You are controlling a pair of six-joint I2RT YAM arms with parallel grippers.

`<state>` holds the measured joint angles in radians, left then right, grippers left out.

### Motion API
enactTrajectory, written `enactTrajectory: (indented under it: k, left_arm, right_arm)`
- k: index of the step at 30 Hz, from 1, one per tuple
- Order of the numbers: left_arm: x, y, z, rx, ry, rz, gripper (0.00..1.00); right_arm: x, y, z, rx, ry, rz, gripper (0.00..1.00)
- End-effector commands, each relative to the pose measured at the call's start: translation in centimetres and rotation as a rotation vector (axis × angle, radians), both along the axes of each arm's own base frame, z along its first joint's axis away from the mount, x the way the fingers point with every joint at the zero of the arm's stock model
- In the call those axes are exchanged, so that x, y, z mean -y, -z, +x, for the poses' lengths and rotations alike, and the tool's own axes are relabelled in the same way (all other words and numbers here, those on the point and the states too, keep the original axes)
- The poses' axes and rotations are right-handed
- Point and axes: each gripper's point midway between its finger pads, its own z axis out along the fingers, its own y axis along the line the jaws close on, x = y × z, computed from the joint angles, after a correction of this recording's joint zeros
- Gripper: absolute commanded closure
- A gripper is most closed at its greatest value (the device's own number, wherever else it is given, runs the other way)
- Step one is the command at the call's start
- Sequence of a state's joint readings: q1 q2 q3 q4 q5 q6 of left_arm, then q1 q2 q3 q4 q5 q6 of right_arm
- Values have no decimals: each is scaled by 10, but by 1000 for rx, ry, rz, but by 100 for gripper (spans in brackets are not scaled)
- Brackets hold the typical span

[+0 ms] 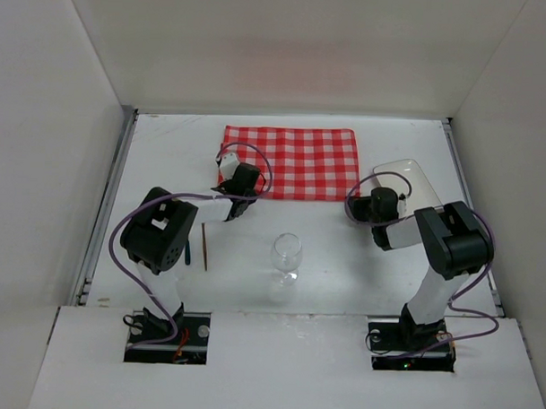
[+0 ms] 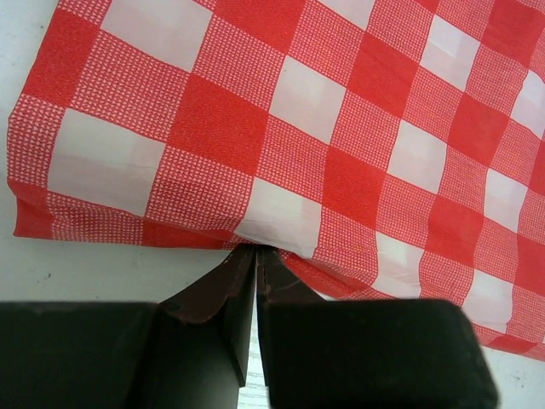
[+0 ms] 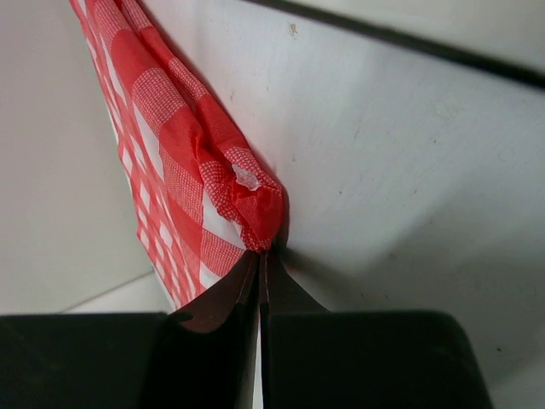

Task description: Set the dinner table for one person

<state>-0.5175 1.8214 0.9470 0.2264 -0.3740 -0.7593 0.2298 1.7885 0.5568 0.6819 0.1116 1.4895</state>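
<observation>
A red-and-white checked cloth (image 1: 292, 162) lies flat at the back middle of the dinner table (image 1: 167, 165). My left gripper (image 1: 238, 190) is at the cloth's near edge, close to its left corner. In the left wrist view this gripper (image 2: 256, 249) is shut, pinching the hem of the cloth (image 2: 324, 128), which lifts slightly at the tips. My right gripper (image 1: 354, 203) is at the near right corner. The right wrist view shows it (image 3: 261, 253) shut on that bunched corner of the cloth (image 3: 170, 170), just above the table (image 3: 383, 170).
An empty wine glass (image 1: 286, 254) stands upright in the near middle, between the arms. A thin brown stick (image 1: 204, 247) and a darker one (image 1: 189, 253) lie near the left arm. A pale plate (image 1: 417, 178) sits at the right, behind the right arm. White walls enclose the table.
</observation>
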Motion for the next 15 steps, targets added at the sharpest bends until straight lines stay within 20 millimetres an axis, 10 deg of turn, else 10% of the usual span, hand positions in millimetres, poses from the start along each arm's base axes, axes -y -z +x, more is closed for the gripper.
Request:
enactTrajectory:
  k: [1,9,15]
  left_arm:
    - [3,-1,4,1,13,1,96]
    - [-4,-33,-3,85,25,-35,68]
    - [0,-79,-20,185,71,-58,53]
  right_arm:
    - [-1,-10,10,24,3,21,92]
    - [2,-32,4,71,11,10,50]
    - [7,-57,-7,109,4,-18,38]
